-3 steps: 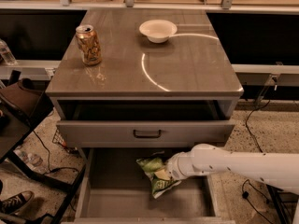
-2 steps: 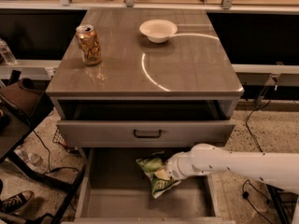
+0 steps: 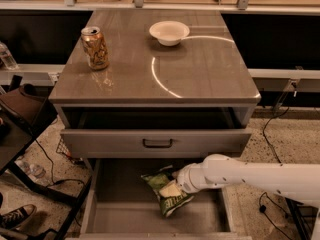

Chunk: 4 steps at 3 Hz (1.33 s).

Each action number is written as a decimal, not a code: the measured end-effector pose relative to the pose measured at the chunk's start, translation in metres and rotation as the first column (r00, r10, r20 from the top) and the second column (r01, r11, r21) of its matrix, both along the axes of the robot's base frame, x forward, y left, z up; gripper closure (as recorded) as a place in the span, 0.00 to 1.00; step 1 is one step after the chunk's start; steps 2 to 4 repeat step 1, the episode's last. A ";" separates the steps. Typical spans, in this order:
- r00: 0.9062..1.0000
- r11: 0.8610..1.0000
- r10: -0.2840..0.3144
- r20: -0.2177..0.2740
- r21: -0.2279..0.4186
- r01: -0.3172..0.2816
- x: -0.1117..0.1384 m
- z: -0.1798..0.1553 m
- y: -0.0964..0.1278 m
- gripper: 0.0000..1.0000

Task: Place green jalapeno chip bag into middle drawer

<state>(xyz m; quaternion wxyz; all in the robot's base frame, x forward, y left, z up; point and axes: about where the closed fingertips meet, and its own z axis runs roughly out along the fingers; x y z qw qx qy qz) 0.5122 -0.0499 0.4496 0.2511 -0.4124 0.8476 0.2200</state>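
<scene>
The green jalapeno chip bag (image 3: 169, 200) is a crinkled light-green foil bag lying tilted on the floor of the middle drawer (image 3: 117, 189). That wide grey drawer is pulled out at the bottom of the cabinet. My gripper (image 3: 176, 184) is at the end of the white arm reaching in from the right. It is down inside the drawer, right against the bag's upper right edge. The arm's end and the bag hide the contact.
Above it, a drawer with a dark loop handle (image 3: 157, 143) stands slightly open. On the cabinet top are a golden soda can (image 3: 95, 48) at the left and a white bowl (image 3: 169, 32) at the back. A chair and cables are at the left on the floor.
</scene>
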 end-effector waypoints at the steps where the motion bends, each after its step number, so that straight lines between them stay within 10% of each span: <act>1: 1.000 1.000 0.002 -0.001 0.001 -0.002 -0.001 -0.001 0.001 0.00; 4: 1.000 1.000 0.002 -0.001 0.001 -0.002 -0.001 -0.001 0.001 0.00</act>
